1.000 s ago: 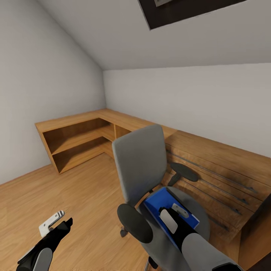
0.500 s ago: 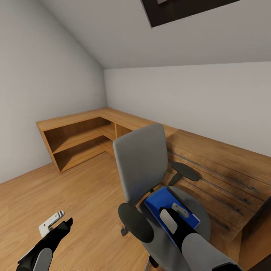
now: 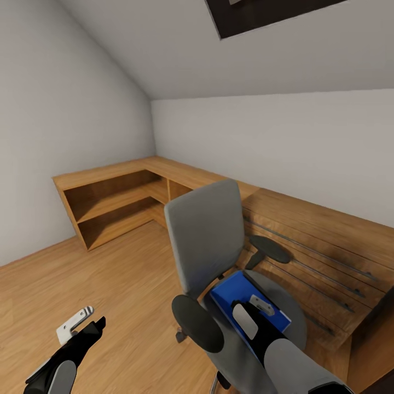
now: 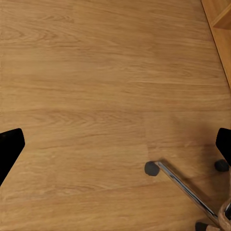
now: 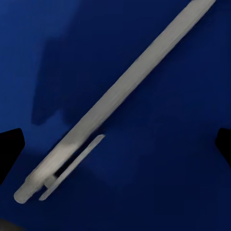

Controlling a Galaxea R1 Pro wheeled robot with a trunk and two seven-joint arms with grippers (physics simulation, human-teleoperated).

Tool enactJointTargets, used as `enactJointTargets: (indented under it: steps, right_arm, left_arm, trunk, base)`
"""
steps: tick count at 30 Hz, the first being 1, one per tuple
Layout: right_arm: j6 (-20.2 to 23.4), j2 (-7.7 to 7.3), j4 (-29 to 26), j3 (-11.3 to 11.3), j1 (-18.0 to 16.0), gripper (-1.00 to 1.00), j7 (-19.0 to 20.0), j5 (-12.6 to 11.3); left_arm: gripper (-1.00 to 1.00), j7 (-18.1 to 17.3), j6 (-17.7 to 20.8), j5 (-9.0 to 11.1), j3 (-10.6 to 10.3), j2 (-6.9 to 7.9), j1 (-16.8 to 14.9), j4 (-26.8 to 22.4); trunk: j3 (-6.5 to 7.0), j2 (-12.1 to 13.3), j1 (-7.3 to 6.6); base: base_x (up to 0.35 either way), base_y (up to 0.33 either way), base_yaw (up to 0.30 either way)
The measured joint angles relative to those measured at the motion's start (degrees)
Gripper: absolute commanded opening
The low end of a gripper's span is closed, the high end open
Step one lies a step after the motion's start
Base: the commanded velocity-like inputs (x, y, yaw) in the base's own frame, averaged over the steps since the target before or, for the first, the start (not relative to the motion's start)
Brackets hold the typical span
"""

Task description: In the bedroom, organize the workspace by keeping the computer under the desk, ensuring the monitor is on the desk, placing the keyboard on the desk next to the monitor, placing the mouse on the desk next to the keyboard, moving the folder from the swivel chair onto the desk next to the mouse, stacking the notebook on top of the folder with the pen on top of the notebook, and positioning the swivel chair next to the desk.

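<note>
Compared with the picture one second earlier, the whole head view has shifted slightly, so the camera moved; the swivel chair (image 3: pixel 219 262), both arms and the folder (image 3: pixel 241 298) keep their relation to one another, and no object has changed place.

The folder is a flat, bright blue rectangle lying on the grey seat of the swivel chair, between the two black armrests. In the right wrist view the pen (image 5: pixel 115 98), a slim white-silver stick with a clip near one end, lies diagonally on the blue folder (image 5: pixel 159 159).

The right end effector (image 3: pixel 254 313) is directly above the folder, released, its fingers spread wide to either side of the pen without touching it. The left end effector (image 3: pixel 82 324) hangs over the wood floor (image 3: pixel 120 284), also released and holding nothing. The left wrist view shows a chrome chair leg (image 4: pixel 185 187) with a dark caster (image 4: pixel 152 168).
</note>
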Motion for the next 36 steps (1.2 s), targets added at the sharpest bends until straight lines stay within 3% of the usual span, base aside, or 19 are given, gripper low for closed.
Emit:
enactJointTargets:
  steps: [4,5,36]
  right_arm:
    - [0.00,-0.01,-0.08,-0.12,0.00,1.00,-0.01,-0.10]
    - [0.00,-0.01,-0.10,-0.17,0.00,-1.00,-0.01,-0.11]
    - [0.50,-0.04,-0.37,-0.37,0.00,-1.00,-0.13,-0.14]
  left_arm:
    - [1.00,0.00,0.00,0.00,0.00,0.00,0.00,0.00]
    - [1.00,0.00,0.00,0.00,0.00,0.00,0.00,0.00]
    - [1.00,0.00,0.00,0.00,0.09,0.00,0.00,0.00]
  trunk:
    - [0.00,0.00,0.00]
    - [0.00,0.00,0.00]
    - [0.00,0.00,0.00]
  base:
    - [0.000,0.000,0.000]
    - [0.000,0.000,0.000]
    - [0.000,0.000,0.000]
